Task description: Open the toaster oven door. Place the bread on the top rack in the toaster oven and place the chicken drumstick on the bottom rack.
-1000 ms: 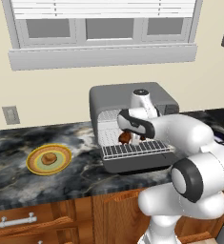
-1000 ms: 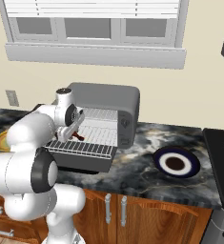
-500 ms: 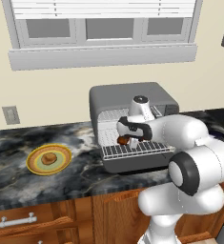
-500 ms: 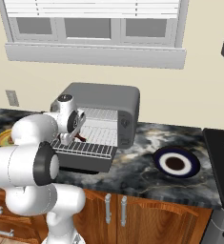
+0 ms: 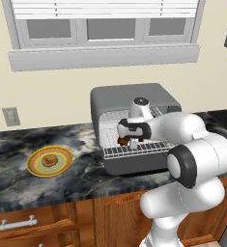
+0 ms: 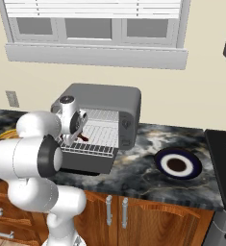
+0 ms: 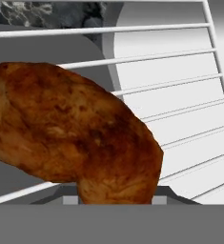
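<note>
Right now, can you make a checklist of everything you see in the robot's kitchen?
Surface: dark marbled counter.
Job's things: toaster oven with toaster oven door folded down; bread on the yellow plate; chicken drumstick over a wire rack.
Clutter: dark-rimmed plate.
Grippers: gripper shut on the chicken drumstick at the oven mouth.
Cables: nothing seen.
Surroundings: window, wall socket, wooden cabinets.

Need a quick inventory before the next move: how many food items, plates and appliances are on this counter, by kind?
Food items: 2, chicken drumstick, bread
Plates: 2, yellow plate, dark-rimmed plate
Appliances: 1, toaster oven
Total: 5
</note>
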